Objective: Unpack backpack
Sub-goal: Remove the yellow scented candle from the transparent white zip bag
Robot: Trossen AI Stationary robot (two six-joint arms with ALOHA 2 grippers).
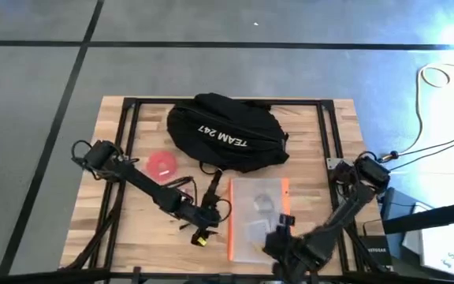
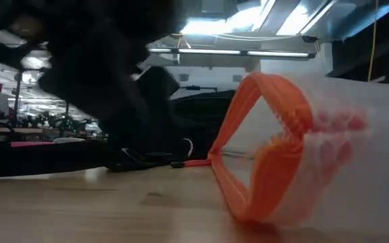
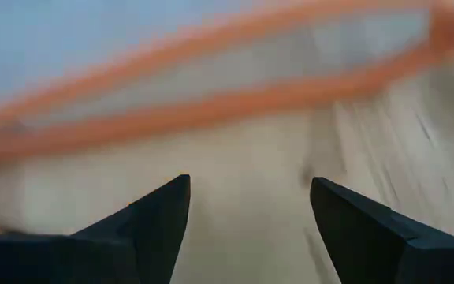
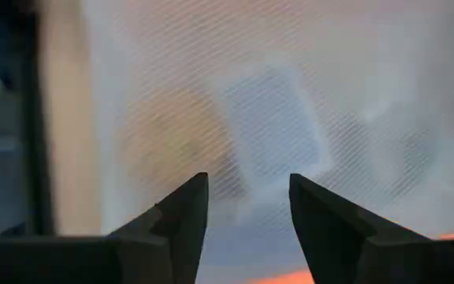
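The black backpack (image 1: 225,132), lettered "TEAM 247", lies on the far middle of the table. Nearer me, a see-through mesh pouch (image 1: 258,213) with an orange border lies flat on the wood; the low view shows it close up (image 2: 302,155). My left gripper (image 3: 249,205) stands open low over the table just left of the pouch's orange edge (image 3: 211,102). My right gripper (image 4: 249,197) is open at the pouch's near end (image 1: 280,230), its fingers pointing onto the mesh, through which pale items show. Whether it touches the mesh cannot be told.
A round red disc (image 1: 162,164) lies on the table left of the backpack. A dark strap or cord (image 1: 213,183) trails from the backpack toward the pouch. A black frame (image 1: 321,134) runs around the tabletop. Cables and boxes (image 1: 416,237) sit off the right edge.
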